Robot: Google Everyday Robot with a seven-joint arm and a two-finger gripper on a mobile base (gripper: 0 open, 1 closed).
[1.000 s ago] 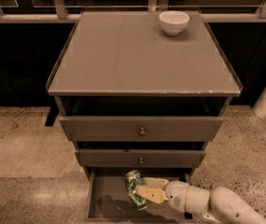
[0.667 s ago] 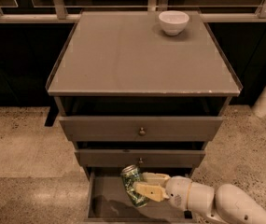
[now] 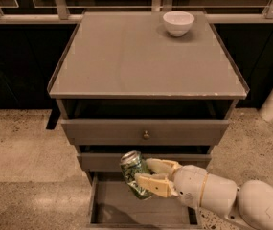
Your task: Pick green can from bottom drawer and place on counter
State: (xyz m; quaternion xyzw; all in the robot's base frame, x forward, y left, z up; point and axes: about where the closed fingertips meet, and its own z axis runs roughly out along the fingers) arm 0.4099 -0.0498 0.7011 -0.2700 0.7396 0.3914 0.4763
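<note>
Quick update from us: starting at the left, the bottom drawer [image 3: 108, 206] is pulled out below the hand, and its bare tray floor now shows more open space than it did a second ago, because the green can [image 3: 131, 169] has come up off it. A second back the can sat low inside the tray; now it hangs above the drawer, just left of the wrist, with its top in front of the middle drawer [image 3: 97, 161]. We'd say the pick is basically done and the lift is underway. Next over is the gripper [image 3: 143, 171], its two pale fingers clamped on the can from either side, so that's a firm grasp as far as we can see. The white arm [image 3: 208, 193] runs off to the lower right from there. The can is shiny green with pale markings and a silvery lid. The body looks crumpled, and it's tilted with the top leaning up and away from the wrist. Thin dented metal like that could shift in the grip, so we'd keep things slow. The counter [image 3: 141, 61] is well above the hand, so most of the climb is left, and the white bowl [image 3: 178, 23] sits at its far side, above and a bit right of the hand.
</note>
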